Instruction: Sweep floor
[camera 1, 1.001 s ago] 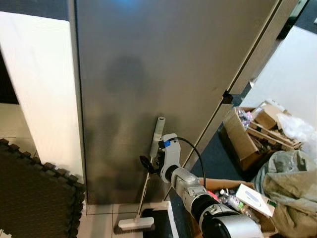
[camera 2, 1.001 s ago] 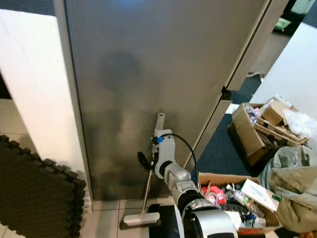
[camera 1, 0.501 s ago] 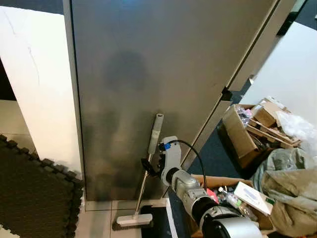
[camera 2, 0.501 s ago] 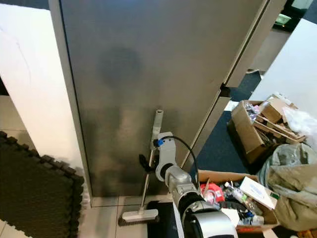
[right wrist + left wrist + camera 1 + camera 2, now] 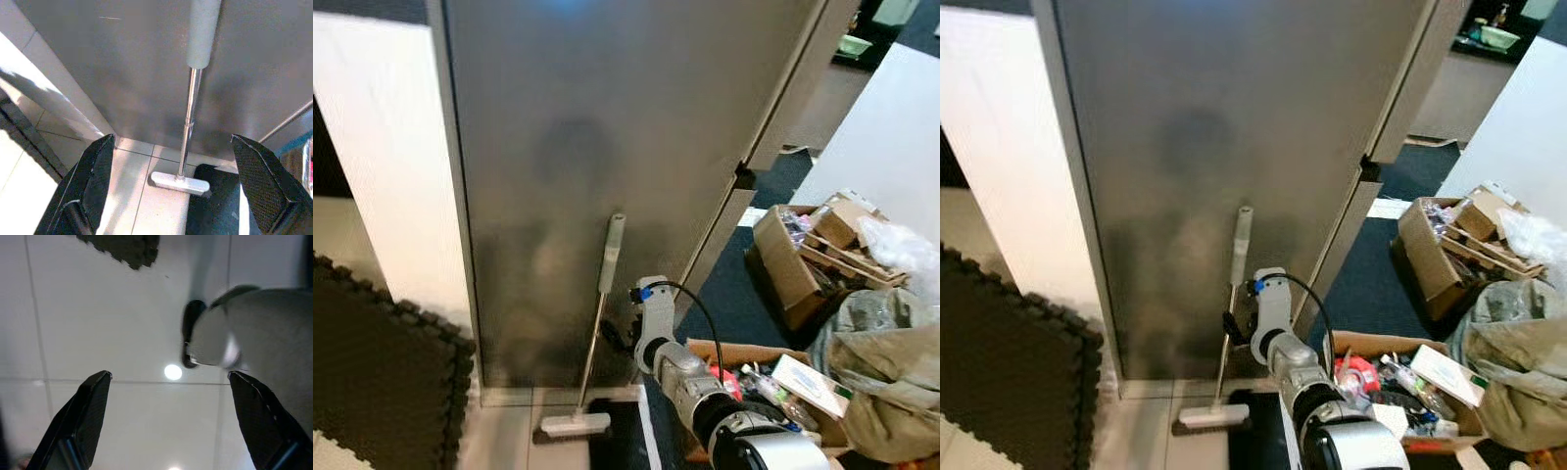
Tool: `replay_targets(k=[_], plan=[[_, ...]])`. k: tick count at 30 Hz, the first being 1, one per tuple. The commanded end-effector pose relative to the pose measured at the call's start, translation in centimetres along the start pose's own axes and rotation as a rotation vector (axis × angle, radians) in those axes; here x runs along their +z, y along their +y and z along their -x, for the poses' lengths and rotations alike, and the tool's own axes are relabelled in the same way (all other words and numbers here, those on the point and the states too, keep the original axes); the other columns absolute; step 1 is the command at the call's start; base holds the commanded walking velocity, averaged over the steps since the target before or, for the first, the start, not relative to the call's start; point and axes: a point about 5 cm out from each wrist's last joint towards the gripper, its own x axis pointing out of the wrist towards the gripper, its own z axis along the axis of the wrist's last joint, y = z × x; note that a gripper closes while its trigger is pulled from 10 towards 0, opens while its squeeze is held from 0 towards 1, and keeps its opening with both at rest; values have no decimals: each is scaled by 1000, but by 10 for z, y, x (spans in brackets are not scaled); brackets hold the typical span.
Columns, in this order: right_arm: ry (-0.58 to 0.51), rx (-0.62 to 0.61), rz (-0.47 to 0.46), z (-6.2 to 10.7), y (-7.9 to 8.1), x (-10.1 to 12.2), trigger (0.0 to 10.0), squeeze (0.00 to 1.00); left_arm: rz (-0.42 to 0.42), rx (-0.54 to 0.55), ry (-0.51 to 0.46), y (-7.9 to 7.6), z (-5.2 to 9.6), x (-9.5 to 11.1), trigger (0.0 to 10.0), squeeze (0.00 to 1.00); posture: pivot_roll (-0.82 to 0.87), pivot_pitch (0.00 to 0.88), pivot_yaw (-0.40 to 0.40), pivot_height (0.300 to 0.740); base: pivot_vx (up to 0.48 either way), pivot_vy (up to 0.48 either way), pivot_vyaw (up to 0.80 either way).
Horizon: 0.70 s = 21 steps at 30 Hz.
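A broom (image 5: 594,323) with a grey grip, a metal shaft and a flat white head (image 5: 575,425) leans upright against the grey metal wall panel (image 5: 607,127). In the right wrist view the broom (image 5: 190,122) stands centred between my open fingers (image 5: 88,191), some way ahead of them. My right gripper (image 5: 619,335) is raised beside the shaft, just right of it and apart from it. The left gripper (image 5: 166,423) hangs open over pale floor tiles (image 5: 98,323), holding nothing.
A dark foam mat (image 5: 382,382) lies on the floor at the left. A black mat (image 5: 617,436) sits beside the broom head. Cardboard boxes of clutter (image 5: 803,264) and a grey bag (image 5: 891,362) crowd the right. A white wall (image 5: 382,147) stands at the left.
The camera has shifted, so the scene sits differently. My right gripper has drawn back from the broom shaft, which now stands free against the panel.
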Motion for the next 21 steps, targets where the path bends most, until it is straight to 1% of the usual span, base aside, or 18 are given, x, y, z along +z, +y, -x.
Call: replay_targets(k=[1, 2, 4, 5, 7, 8, 10, 11, 12, 13, 14, 16, 17, 18, 19, 20, 21], plan=[[-67, 52, -49, -8, 31, 13, 10000, 0, -38, 17, -51, 3, -1, 8, 10000, 0, 243, 134, -201, 740, 0, 0, 0], [-67, 52, -49, -8, 31, 13, 10000, 0, -38, 17, -51, 3, -1, 8, 10000, 0, 243, 134, -201, 740, 0, 0, 0], [-109, 23, -47, -9, 32, 20, 10000, 0, -71, 36, -121, 7, -2, 20, 10000, 0, 255, 159, -206, 740, 0, 0, 0], [-109, 23, -47, -9, 32, 20, 10000, 0, -71, 36, -121, 7, -2, 20, 10000, 0, 255, 159, -206, 740, 0, 0, 0], [-149, 33, -34, -10, 33, 29, 10000, 0, -69, 44, -183, 8, -3, 33, 10000, 0, 253, 154, -205, 740, 0, 0, 0], [-149, 33, -34, -10, 33, 29, 10000, 0, -69, 44, -183, 8, -3, 33, 10000, 0, 253, 154, -205, 740, 0, 0, 0], [-184, 67, -82, -11, 33, 38, 10000, 0, -57, 38, -231, 6, -6, 48, 10000, 0, 254, 117, -203, 740, 0, 0, 0], [-194, 88, -115, -11, 33, 41, 10000, 0, -49, 34, -242, 5, -6, 53, 10000, 0, 254, 117, -203, 740, 0, 0, 0], [-194, 88, -115, -11, 33, 41, 10000, 0, -49, 34, -242, 5, -6, 53, 10000, 0, 254, 117, -203, 740, 0, 0, 0], [-214, 117, -159, -11, 31, 44, 10000, 0, -39, 26, -240, 3, -7, 56, 10000, 0, 258, 80, -200, 740, 0, 0, 0], [-202, 154, -180, -10, 28, 41, 10000, 0, -39, 12, -230, 1, -8, 58, 10000, 0, 262, 44, -196, 740, 0, 0, 0], [-202, 154, -180, -10, 28, 41, 10000, 0, -39, 12, -230, 1, -8, 58, 10000, 0, 262, 44, -196, 740, 0, 0, 0], [-193, 178, -191, -9, 26, 39, 10000, 0, -40, 3, -222, 0, -9, 59, 10000, 0, 262, 34, -195, 740, 0, 0, 0], [-155, 171, -168, -7, 19, 31, 10000, 0, -39, -3, -206, -1, -9, 57, 10000, 0, 262, 0, -190, 740, 0, 0, 0], [-155, 171, -168, -7, 19, 31, 10000, 0, -39, -3, -206, -1, -9, 57, 10000, 0, 262, 0, -190, 740, 0, 0, 0], [-76, 146, -90, -3, 11, 16, 10000, 0, -39, -7, -185, -1, -9, 54, 10000, 0, 259, 0, -181, 740, 0, 0, 0], [-76, 146, -90, -3, 11, 16, 10000, 0, -39, -7, -185, -1, -9, 54, 10000, 0, 259, 0, -181, 740, 0, 0, 0]])
